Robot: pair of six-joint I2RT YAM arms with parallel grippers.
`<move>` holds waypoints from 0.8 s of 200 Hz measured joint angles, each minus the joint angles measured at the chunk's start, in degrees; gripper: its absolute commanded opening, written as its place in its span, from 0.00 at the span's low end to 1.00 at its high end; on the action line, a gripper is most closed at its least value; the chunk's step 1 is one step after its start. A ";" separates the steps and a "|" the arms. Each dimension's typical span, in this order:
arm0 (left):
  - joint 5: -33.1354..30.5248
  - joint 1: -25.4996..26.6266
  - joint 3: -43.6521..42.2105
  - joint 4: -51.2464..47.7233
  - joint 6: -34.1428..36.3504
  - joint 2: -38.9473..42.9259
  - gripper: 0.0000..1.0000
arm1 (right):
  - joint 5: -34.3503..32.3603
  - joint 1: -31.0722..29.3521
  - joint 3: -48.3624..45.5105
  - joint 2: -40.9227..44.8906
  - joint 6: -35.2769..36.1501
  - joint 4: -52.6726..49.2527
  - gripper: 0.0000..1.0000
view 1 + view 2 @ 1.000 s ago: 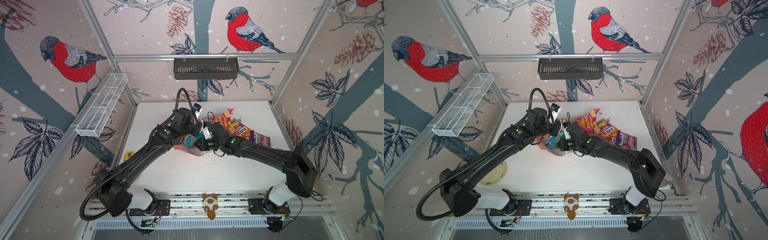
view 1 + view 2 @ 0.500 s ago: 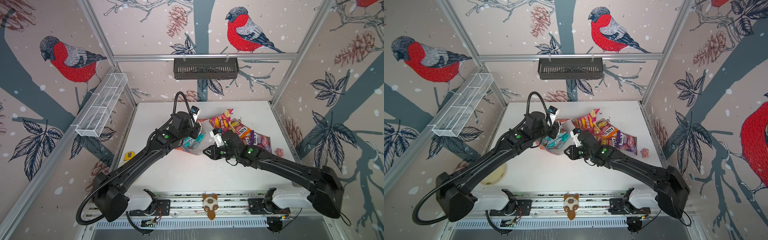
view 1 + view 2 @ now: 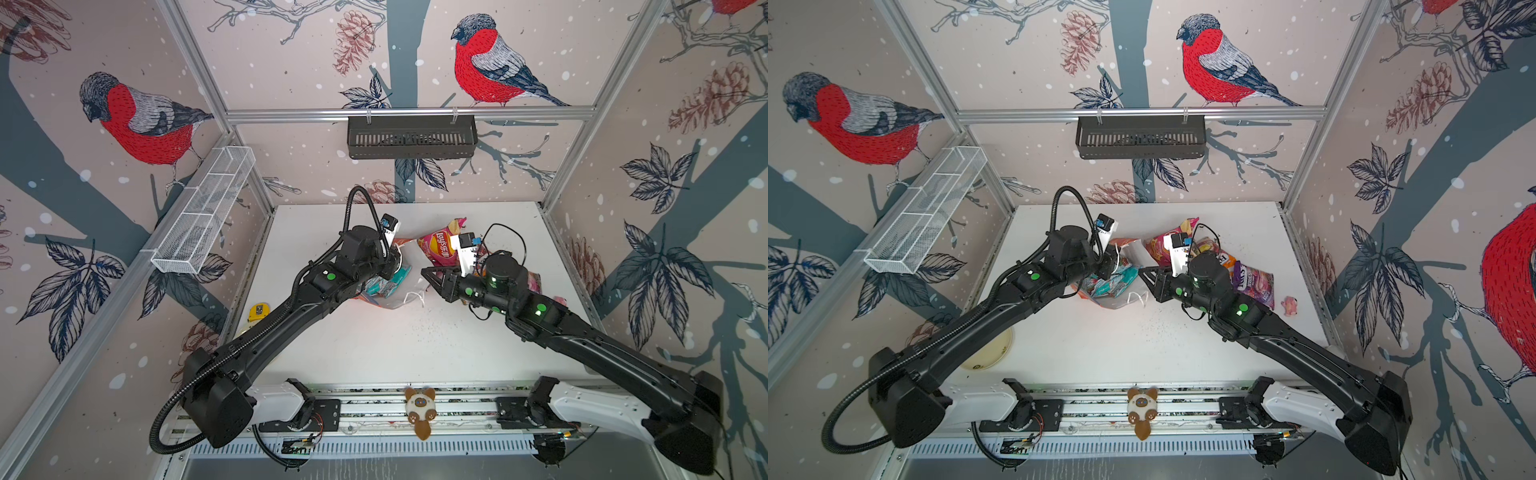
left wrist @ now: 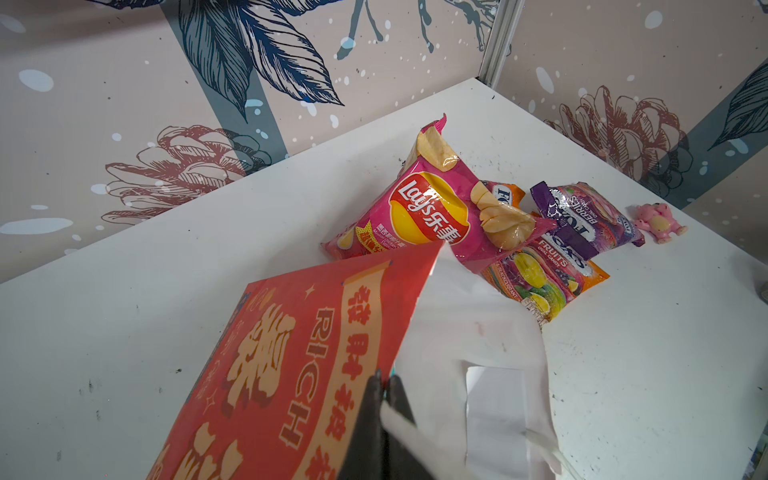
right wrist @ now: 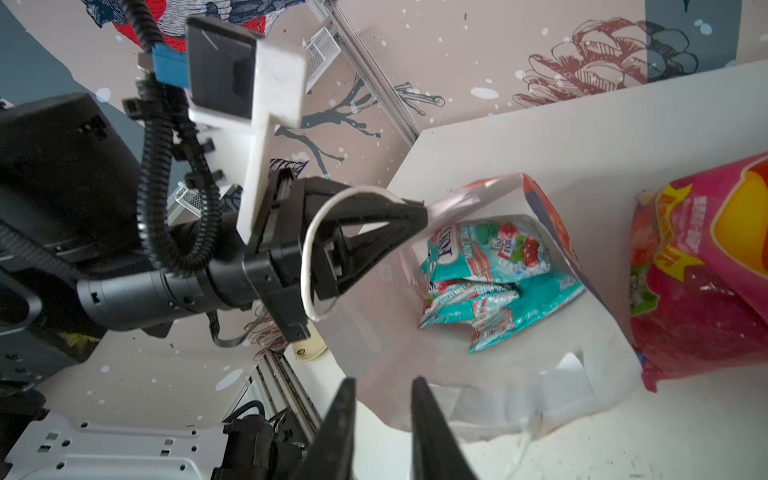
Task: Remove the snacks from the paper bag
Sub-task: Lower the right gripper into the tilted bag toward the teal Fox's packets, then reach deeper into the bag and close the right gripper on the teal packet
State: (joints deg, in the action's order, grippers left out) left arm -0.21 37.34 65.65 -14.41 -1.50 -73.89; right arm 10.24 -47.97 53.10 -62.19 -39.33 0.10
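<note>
Both arms reach inward, left claw pinched tight, right claw with jaws narrowly apart.

The paper bag is red outside, with large peach-gold characters and a peach banner lettered in red, and plain white inside. The teal packets carry white lettering and red cherries, the Lay's bag is bright pink with a yellow and red logo, the orange packet shows yellow and purple fruit, the purple packet has white print, and the small toy is pink. The table is white, and the walls are dusty pink with red-breasted grey birds, slate-blue branches, brown pine cones and white flecks
</note>
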 measured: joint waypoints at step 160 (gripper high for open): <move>-1.49 0.11 2.27 0.22 -3.37 -0.11 0.00 | 2.82 -6.62 7.43 -21.05 -8.20 -4.31 0.05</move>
State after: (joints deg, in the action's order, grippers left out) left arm -1.69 37.45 67.92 -14.20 -4.86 -74.00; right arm 13.06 -54.59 60.53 -83.24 -47.53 -4.21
